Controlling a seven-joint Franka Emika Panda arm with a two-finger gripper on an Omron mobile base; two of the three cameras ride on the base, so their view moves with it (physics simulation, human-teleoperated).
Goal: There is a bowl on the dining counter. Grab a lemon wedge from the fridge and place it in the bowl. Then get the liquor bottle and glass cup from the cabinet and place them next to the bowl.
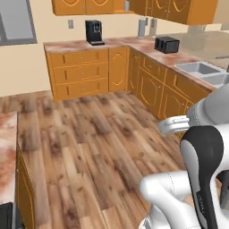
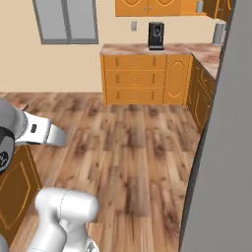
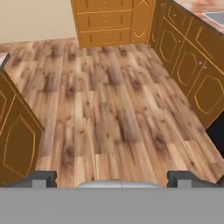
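Note:
My gripper point(image 3: 112, 180) is open, its two dark fingertips point(image 3: 43, 178) wide apart with nothing between them, looking down at bare wooden floor. The dining counter point(image 1: 6, 152) has a marbled reddish top and an orange base. It stands at the left edge of the left base view, and its base point(image 3: 17, 144) lies left of the gripper. A tall plain grey slab, the fridge point(image 2: 224, 147), runs down the right side of the right base view. Orange wall cabinets point(image 1: 85, 6) point(image 2: 147, 7) hang with doors shut above the far counter. The bowl, lemon wedge, liquor bottle and glass cup are out of view.
A black coffee machine point(image 1: 94, 32) and a black toaster point(image 1: 167, 44) stand on the L-shaped far counter, with a sink point(image 1: 199, 68) at its right. Base cabinets point(image 3: 188, 65) line the right. Open wooden floor point(image 1: 98, 134) lies between them and the island.

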